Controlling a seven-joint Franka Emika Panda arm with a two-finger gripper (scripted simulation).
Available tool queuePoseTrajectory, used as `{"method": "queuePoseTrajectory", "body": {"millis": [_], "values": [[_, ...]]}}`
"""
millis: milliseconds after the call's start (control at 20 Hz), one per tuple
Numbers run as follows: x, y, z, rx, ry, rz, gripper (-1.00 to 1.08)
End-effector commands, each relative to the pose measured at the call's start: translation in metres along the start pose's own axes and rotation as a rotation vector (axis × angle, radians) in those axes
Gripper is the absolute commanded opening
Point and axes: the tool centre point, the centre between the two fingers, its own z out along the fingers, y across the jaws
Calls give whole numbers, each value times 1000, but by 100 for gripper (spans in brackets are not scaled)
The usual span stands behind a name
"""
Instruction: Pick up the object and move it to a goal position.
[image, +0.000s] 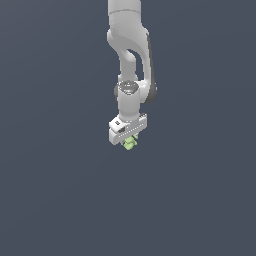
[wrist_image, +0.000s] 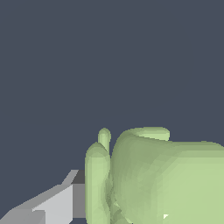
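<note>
My tool (image: 129, 140) was clamped on the object (image: 131, 143), which hung just beneath it. I judged its lumpy shape could let it twist loose in transit.

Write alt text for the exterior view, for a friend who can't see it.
A white robot arm reaches straight down against a plain dark grey-blue background, its gripper closed on a small lumpy light-green object. Nothing else is visible.
</note>
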Motion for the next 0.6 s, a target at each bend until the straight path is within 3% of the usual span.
{"method": "queuePoseTrajectory", "body": {"millis": [0, 550], "values": [[7, 18, -8, -26, 45, -8, -100], [37, 98, -56, -146, 263, -47, -100]]}}
